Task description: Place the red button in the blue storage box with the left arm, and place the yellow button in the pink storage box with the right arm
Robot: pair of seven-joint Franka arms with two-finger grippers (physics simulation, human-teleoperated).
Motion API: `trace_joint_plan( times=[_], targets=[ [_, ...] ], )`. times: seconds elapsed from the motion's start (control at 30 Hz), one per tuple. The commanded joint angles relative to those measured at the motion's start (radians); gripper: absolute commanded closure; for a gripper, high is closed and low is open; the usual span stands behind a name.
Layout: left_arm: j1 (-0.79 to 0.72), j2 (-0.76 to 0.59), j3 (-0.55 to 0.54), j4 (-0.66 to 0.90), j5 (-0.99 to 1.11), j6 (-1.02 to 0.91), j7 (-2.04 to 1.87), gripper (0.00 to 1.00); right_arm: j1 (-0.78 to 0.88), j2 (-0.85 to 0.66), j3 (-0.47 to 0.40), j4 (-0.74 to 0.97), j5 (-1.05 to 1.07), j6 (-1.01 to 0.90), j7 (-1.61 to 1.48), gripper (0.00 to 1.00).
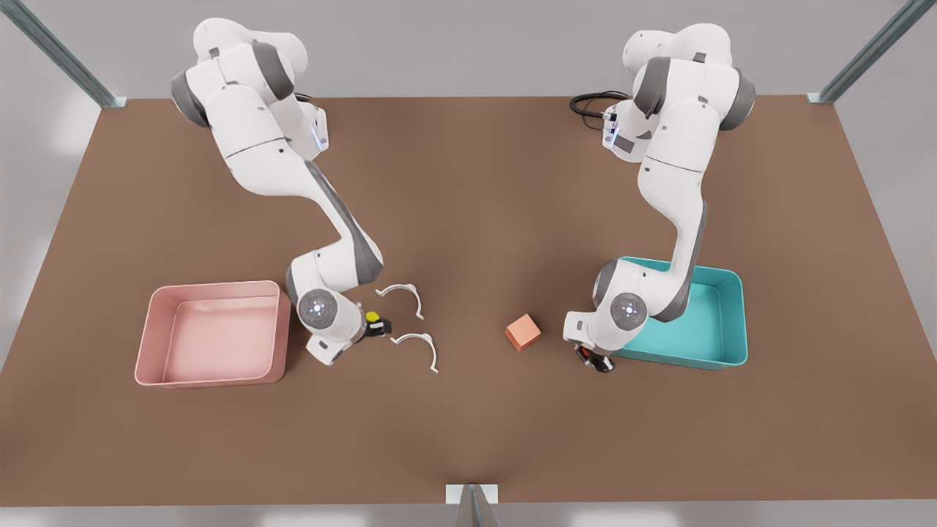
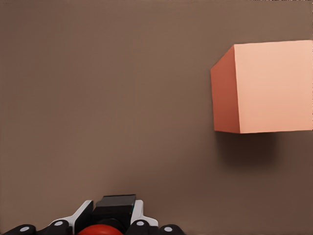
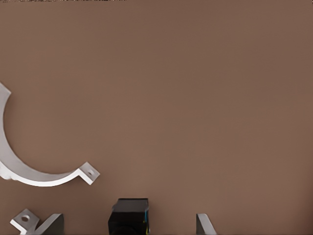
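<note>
The left gripper, low at centre-right of the front view beside the teal-blue plastic tray, is clamped on the red-capped button. The right gripper, spread wide beside the pale pink tray, flanks the yellow-capped button without touching it.

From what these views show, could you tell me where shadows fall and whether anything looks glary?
Left wrist view: the orange cube casts a soft shadow on the table; front view: pale glare patches along the edges, faint shadows beside the pink storage box.
</note>
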Motion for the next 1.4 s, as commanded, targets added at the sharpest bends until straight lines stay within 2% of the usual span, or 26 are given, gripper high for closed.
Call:
trace_joint_plan(
  times=[0.0, 0.23, 0.37, 0.5, 0.6, 0.67, 0.77, 0.8, 0.83, 0.93, 1.07, 1.1, 1.17, 1.23, 1.27, 1.37],
  targets=[
    [-0.001, -0.002, 0.000, 0.001, -0.001, 0.011, 0.064, 0.49, 0.001, 0.008, -0.001, 0.000, -0.014, 0.070, 0.332, 0.00],
    [-0.001, -0.054, 0.003, 0.013, 0.003, -0.041, 0.064, 0.52, 0.017, 0.022, 0.000, -0.024, -0.023, 0.067, 0.404, 0.00],
    [0.010, -0.199, 0.005, 0.013, 0.002, -0.196, 0.059, 0.52, 0.026, -0.010, 0.010, -0.116, -0.023, 0.117, 0.415, 0.00],
    [0.103, -0.284, 0.009, 0.003, 0.000, -0.351, 0.211, 0.52, 0.026, -0.093, 0.011, -0.242, -0.023, 0.163, 0.419, 0.00],
    [0.188, -0.397, 0.008, -0.152, -0.003, -0.364, 0.351, 0.52, 0.026, -0.090, 0.011, -0.267, -0.023, 0.223, 0.419, 0.00],
    [0.237, -0.448, 0.008, -0.293, -0.006, -0.298, 0.405, 0.52, 0.024, -0.079, 0.011, -0.265, -0.023, 0.252, 0.418, 0.00],
    [0.269, -0.447, 0.008, -0.398, -0.008, -0.250, 0.424, 0.50, 0.021, -0.058, 0.010, -0.262, -0.025, 0.283, 0.415, 0.00],
    [0.270, -0.437, 0.008, -0.405, -0.012, -0.252, 0.423, 0.17, 0.021, -0.050, 0.010, -0.263, -0.025, 0.283, 0.415, 0.00],
    [0.267, -0.428, 0.008, -0.405, -0.038, -0.255, 0.423, 0.00, 0.021, -0.047, 0.010, -0.264, -0.025, 0.294, 0.413, 0.00],
    [0.264, -0.425, 0.008, -0.405, -0.040, -0.269, 0.421, 0.00, 0.018, -0.044, 0.010, -0.262, -0.025, 0.300, 0.407, 0.00],
    [0.263, -0.477, 0.005, -0.350, -0.044, -0.322, 0.380, 0.00, 0.020, -0.042, 0.010, -0.262, -0.025, 0.298, 0.406, 0.20],
    [0.261, -0.459, 0.006, -0.194, -0.060, -0.433, 0.172, 0.00, 0.020, -0.042, 0.010, -0.264, -0.025, 0.298, 0.406, 0.33],
    [0.272, -0.465, 0.009, -0.090, -0.060, -0.469, -0.164, 0.00, 0.020, -0.042, 0.010, -0.262, -0.025, 0.294, 0.406, 0.65],
    [0.295, -0.512, 0.014, 0.027, -0.058, -0.474, -0.628, 0.00, 0.020, -0.042, 0.010, -0.262, -0.025, 0.294, 0.404, 0.72],
    [0.295, -0.566, 0.028, 0.033, -0.035, -0.474, -0.672, 0.00, 0.020, -0.044, 0.010, -0.257, -0.025, 0.294, 0.404, 0.72],
    [0.287, -0.603, 0.029, 0.035, 0.022, -0.574, -0.818, 0.00, 0.014, -0.064, 0.010, -0.245, -0.100, 0.294, 0.393, 0.73]
  ],
)
